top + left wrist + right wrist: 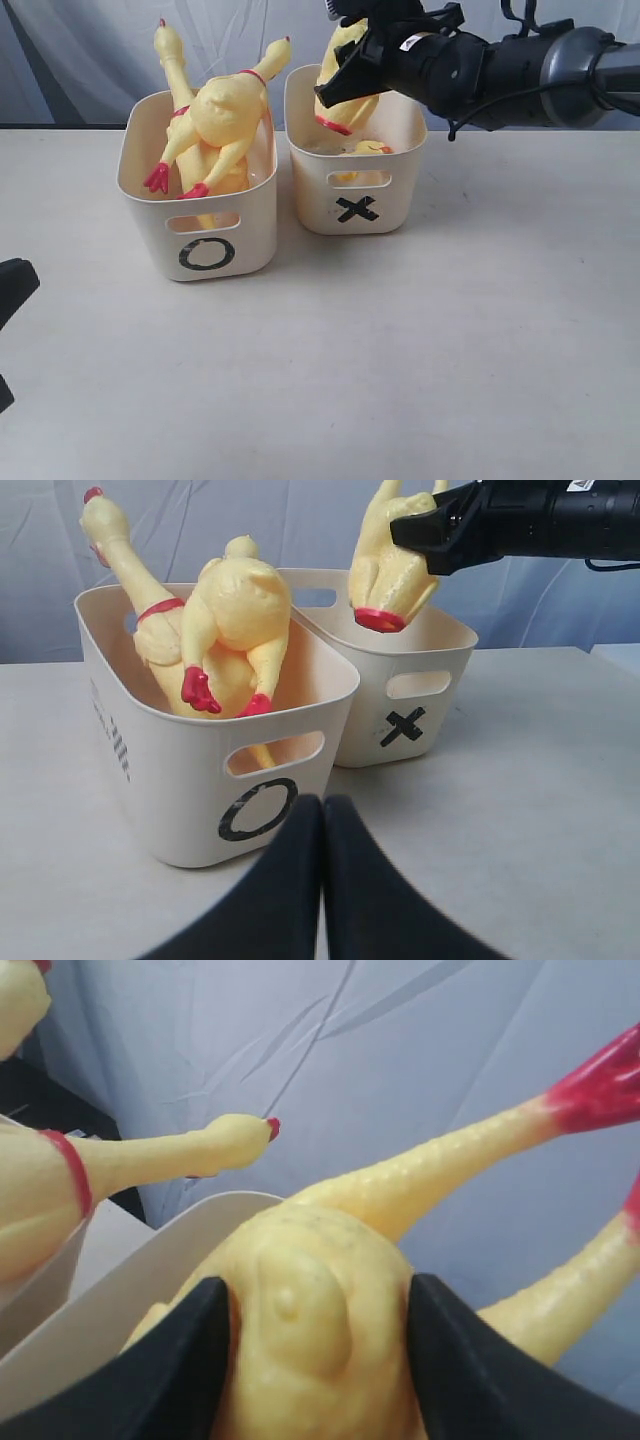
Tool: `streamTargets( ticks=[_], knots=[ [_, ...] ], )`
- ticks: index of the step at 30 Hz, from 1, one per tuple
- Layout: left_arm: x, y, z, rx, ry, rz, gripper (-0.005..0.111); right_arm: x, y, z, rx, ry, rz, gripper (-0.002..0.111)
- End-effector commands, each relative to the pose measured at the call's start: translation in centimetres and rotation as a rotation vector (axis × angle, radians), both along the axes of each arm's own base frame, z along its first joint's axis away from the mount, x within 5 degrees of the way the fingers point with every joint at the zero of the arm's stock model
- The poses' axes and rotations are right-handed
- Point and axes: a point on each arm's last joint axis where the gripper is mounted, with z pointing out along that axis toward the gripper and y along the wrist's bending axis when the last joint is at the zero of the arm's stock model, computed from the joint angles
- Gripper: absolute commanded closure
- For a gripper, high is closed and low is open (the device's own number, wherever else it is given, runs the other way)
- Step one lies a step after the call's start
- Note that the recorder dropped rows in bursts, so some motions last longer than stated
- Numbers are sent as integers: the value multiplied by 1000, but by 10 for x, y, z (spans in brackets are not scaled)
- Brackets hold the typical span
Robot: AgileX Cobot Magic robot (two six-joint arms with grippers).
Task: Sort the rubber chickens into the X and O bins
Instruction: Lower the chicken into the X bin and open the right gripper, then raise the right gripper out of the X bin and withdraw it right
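- Watching the desk first: if the grip slips, I judge the stubby chicken could bounce off a rim and land out here, unsorted.
- The O bin stands just beside the target and is piled high with two long chickens. A sideways swing of my arm could knock their raised necks or drop the load into the wrong tub.
- The X bin looks like light plastic. Lowering too far could, I think, press on a wall and shove or tip it.
- My right hand is closed partway around the stubby chicken, its pads pressing both flanks of the soft body. Squashy rubber may squirm out, or cling to one pad on release.
- My left hand is fully closed on nothing, well above the desk in front of the O bin, well apart from the action.
- The stubby chicken hangs between the right hand's fingers above the X bin. Its red neck end points down at the opening and its legs stick up past the hand. In the left wrist view it looks clear of the rim.
- The small chicken lies inside the X bin, below the hand and apart from it.
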Motion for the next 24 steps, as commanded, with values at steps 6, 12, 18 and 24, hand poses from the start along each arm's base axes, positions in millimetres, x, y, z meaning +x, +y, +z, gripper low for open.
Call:
streamTargets(
  ticks=[6, 12, 18, 24],
  knots=[
    [-1, 0, -1, -7, 4, -3, 107, 4, -2, 7, 8, -75, -29, 27],
    [-1, 0, -1, -7, 4, -3, 107, 3, -2, 8, 6, -65, -23, 30],
    [-1, 0, -1, -7, 4, -3, 107, 1, -3, 15, 20, -67, -20, 30],
    [-1, 0, -1, -7, 4, -3, 107, -6, -4, 29, 53, -42, -12, 36]
  ],
)
